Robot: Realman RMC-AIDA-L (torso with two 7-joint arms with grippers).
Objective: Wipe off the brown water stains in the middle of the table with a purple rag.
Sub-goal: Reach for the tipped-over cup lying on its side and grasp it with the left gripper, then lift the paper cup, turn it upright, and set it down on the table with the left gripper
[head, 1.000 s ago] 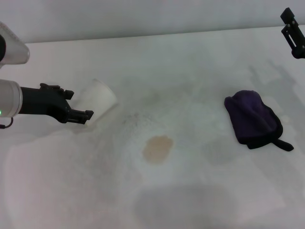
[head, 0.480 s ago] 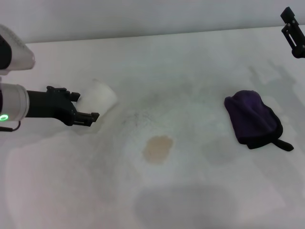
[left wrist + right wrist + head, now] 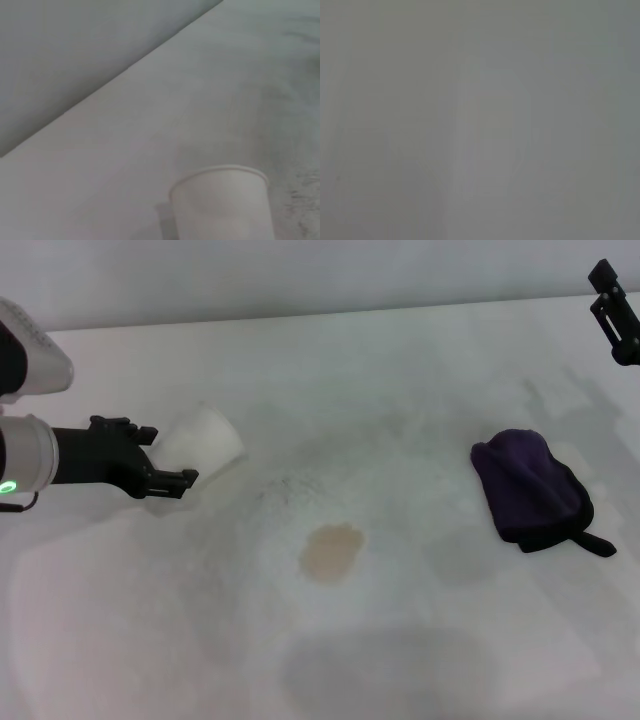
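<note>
The brown water stain (image 3: 331,551) is a pale tan blotch in the middle of the white table (image 3: 420,370). The purple rag (image 3: 530,488) lies bunched on the right side of the table, its black tab pointing to the front right, with no gripper touching it. My left gripper (image 3: 172,456) is low at the left, fingers apart, right beside a white paper cup (image 3: 203,440). The cup also shows in the left wrist view (image 3: 222,205). My right gripper (image 3: 612,310) hangs parked at the far right, well above and behind the rag.
The table's far edge meets a grey wall (image 3: 300,275). Faint grey smears lie around the stain. The right wrist view shows only a blank grey surface.
The left gripper came down a little and shifted slightly sideways, staying beside the cup. The cup, rag, stain and right arm stay put.
</note>
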